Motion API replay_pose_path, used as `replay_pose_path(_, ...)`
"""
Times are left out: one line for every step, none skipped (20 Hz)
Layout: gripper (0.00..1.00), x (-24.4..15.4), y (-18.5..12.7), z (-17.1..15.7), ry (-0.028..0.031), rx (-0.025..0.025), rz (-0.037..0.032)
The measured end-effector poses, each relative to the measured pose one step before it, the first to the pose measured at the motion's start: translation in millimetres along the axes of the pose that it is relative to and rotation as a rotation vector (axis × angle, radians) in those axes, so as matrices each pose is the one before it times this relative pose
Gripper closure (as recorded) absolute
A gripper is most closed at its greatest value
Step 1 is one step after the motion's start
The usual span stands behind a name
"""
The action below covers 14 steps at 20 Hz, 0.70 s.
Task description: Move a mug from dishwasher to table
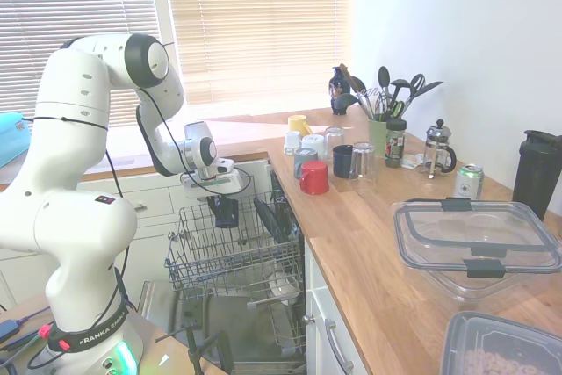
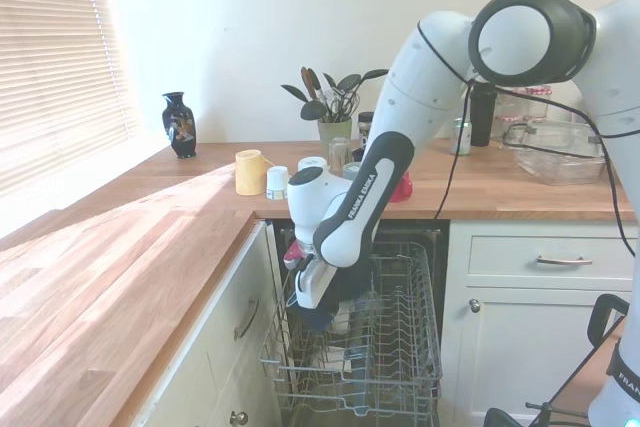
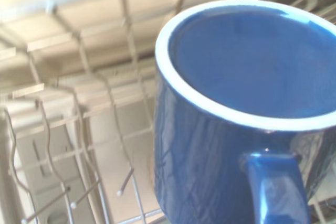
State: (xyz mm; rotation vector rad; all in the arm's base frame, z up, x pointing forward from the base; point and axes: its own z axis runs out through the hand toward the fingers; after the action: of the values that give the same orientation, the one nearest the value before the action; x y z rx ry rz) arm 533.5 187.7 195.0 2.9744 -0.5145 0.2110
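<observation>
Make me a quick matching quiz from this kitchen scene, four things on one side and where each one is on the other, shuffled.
1. mug
2. red mug
3. vase
4. clear lidded box

A. far back on the table, by the window
B. table's near end
C. over the dishwasher rack, at the gripper
D. table edge beside the dishwasher

Pairs: 1-C, 2-D, 3-A, 4-B

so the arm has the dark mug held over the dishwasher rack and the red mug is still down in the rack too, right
Not quite. The red mug stands on the table, at its edge beside the dishwasher, as the first exterior view shows. The rest holds: the dark mug is held over the rack.
</observation>
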Motion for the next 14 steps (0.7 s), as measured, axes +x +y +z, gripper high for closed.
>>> replay_pose_path(1.0,0.61,2.83,-7.51,0.00866,0.01056,0.01701)
replay_pose_path(1.0,0.6,2.01,-7.6,0.00921,0.00991,0.01479)
replay_pose_path(1.0,-0.02,1.61,-7.54,0.00915,0.0075,0.01338)
replay_pose_path(1.0,0.19,0.87,-7.57,0.01167,0.00658,0.01272)
replay_pose_path(1.0,0.25,0.56,-7.54,0.01081,0.00638,0.01107)
replay_pose_path(1.0,0.52,0.12,-7.65,0.01144,0.00647,0.00825)
replay_pose_path(1.0,0.85,-0.48,-7.63,0.01248,0.0069,0.00967)
replay_pose_path(1.0,1.47,-1.29,-7.85,0.01288,0.00878,0.01024)
replay_pose_path(1.0,1.51,-1.79,-8.26,0.01046,0.01012,0.00755)
replay_pose_path(1.0,1.19,-1.8,-7.38,0.00784,0.00997,0.00817)
replay_pose_path(1.0,1.07,-1.82,-7.11,0.00683,0.00944,0.00769)
replay_pose_path(1.0,0.89,-1.82,-6.69,0.00671,0.00898,0.00873)
replay_pose_path(1.0,0.83,-2.2,-6.65,0.00577,0.00947,0.00584)
replay_pose_path(1.0,0.82,-3.01,-6.27,0.00529,0.00865,0.00646)
